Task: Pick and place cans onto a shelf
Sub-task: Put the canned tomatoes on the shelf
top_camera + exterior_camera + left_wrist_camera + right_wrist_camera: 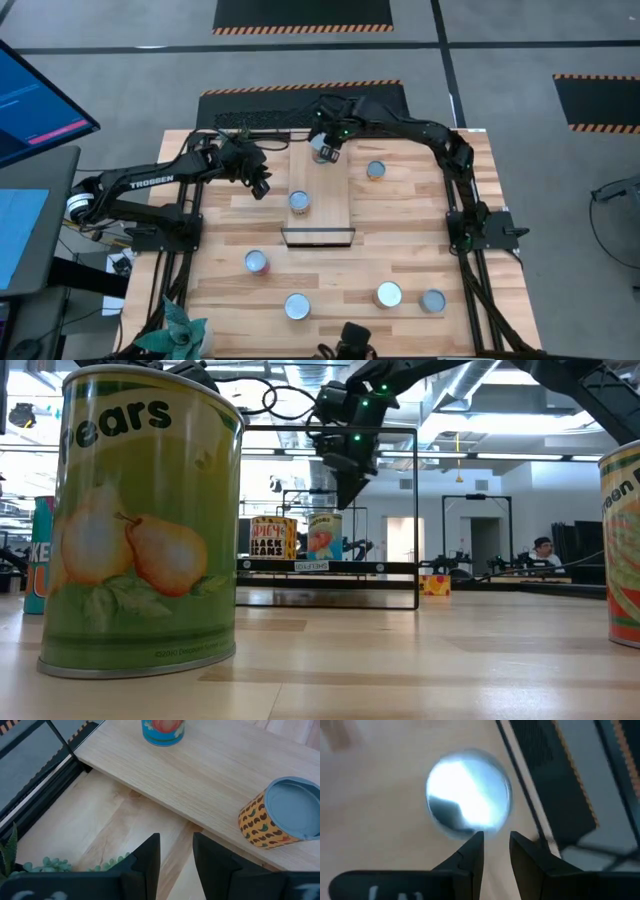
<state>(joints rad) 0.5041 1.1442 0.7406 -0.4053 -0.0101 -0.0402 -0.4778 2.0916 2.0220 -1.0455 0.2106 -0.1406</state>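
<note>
The shelf (322,195) is a light-wood board raised above the slatted table, its black frame (318,237) at the near end. Two cans stand upright on their bases on it: one mid-board (299,202) and one at the far end (321,153). My right gripper (329,148) hangs open just above that far can's shiny top (469,792), clear of it in the low view (350,485). My left gripper (262,185) waits open to the left of the shelf, nothing between its fingers (176,837). One can (376,171) stands right of the shelf, and several more stand near the table's front edge.
Loose cans stand at the near side: (257,262), (297,306), (388,295), (432,301). A green plant (185,330) sits at the near left corner. In the low view a large pears can (140,525) fills the left foreground.
</note>
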